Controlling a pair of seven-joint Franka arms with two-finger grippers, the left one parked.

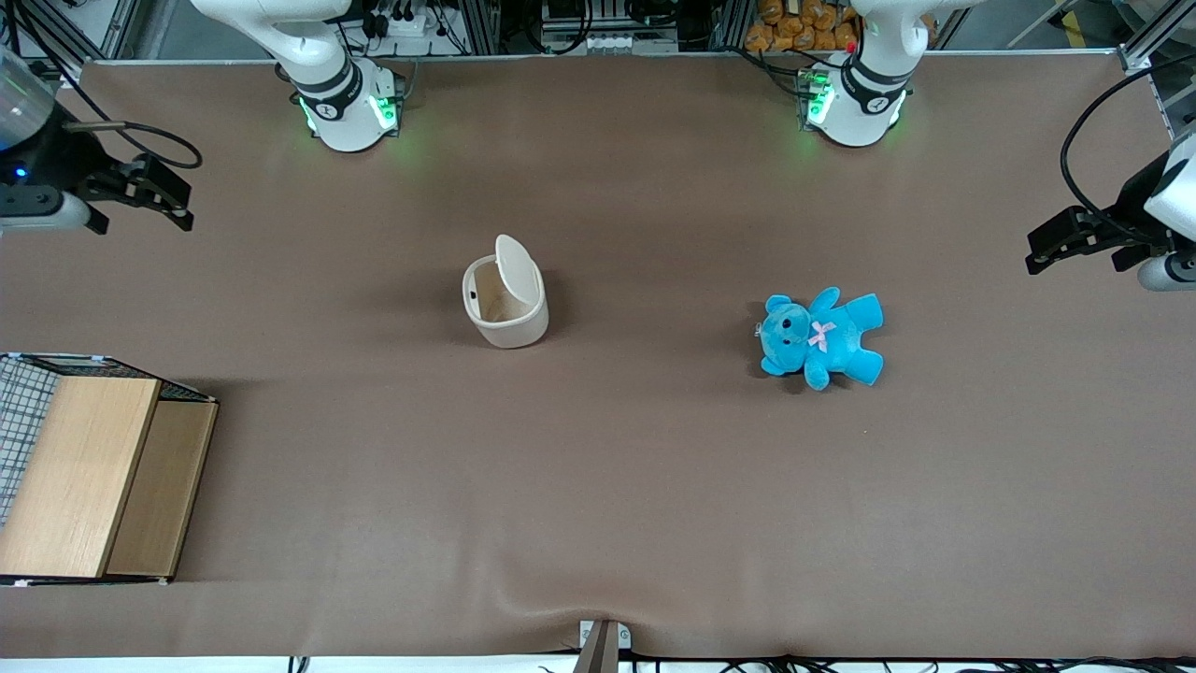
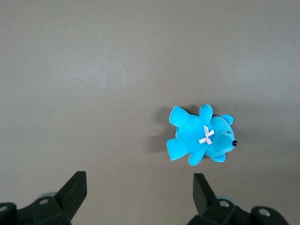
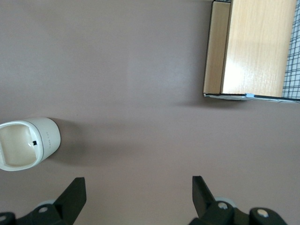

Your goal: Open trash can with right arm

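Note:
The cream-white trash can (image 1: 505, 308) stands on the brown table near its middle. Its flip lid (image 1: 519, 269) stands raised and the inside shows. The can also shows in the right wrist view (image 3: 27, 142), with its hollow visible from above. My right arm's black gripper (image 1: 177, 201) hangs above the table at the working arm's end, well apart from the can. In the right wrist view the gripper (image 3: 137, 187) is open and empty, with only bare table between its fingers (image 3: 75, 190).
A wooden box (image 1: 89, 477) lies at the working arm's end, nearer the front camera than the gripper, with a wire mesh (image 1: 19, 411) beside it; the box also shows in the right wrist view (image 3: 248, 47). A blue teddy (image 1: 820, 336) lies toward the parked arm's end.

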